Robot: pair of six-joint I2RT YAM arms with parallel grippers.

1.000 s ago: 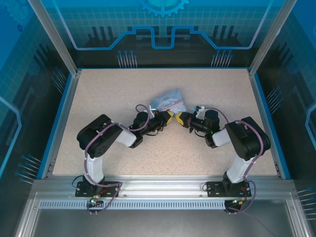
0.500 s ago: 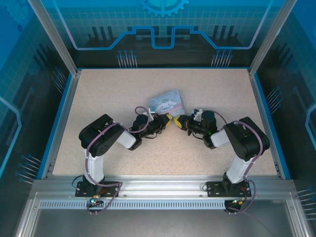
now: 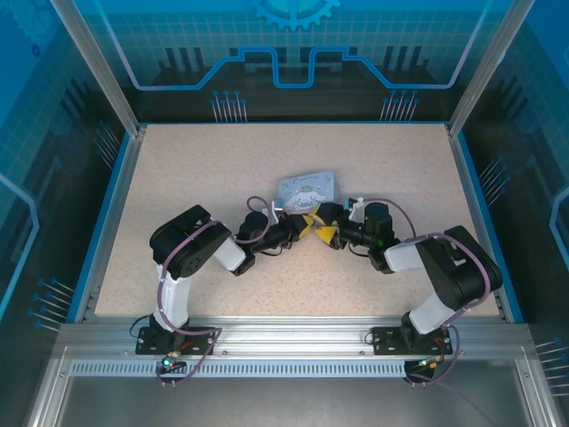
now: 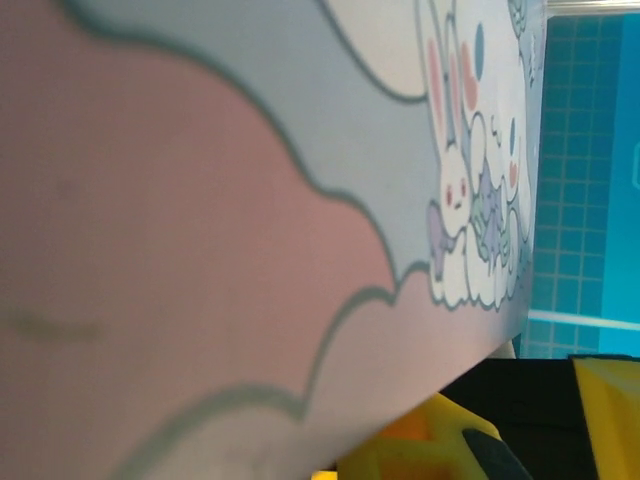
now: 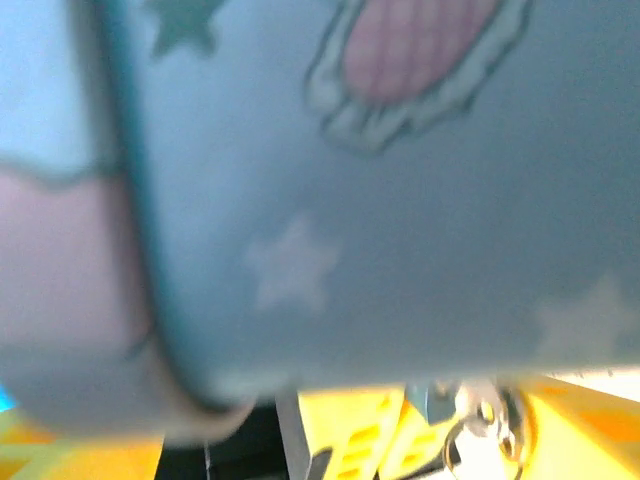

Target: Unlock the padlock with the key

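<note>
At the right gripper point(image 3: 329, 234) the jaws were released. Its wrist view showed yellow fingers point(image 5: 350, 445) and, between them, a small metal loop point(image 5: 470, 440), too blurred for us to call padlock or key. The left gripper point(image 3: 307, 225) met it tip to tip, its jaws nearly shut, with 1 yellow finger point(image 4: 420, 455) showing under the tin point(image 3: 307, 188). We judged that the 2 tips were brought together so key and lock could be lined up between them. The tin lay just behind both tips, touching or nearly so, and crowded both wrist cameras, so fine alignment looked hard to watch. Beyond this the table point(image 3: 196, 178) offered open room to the left, right and near side, its edges well apart from the grippers.
</note>
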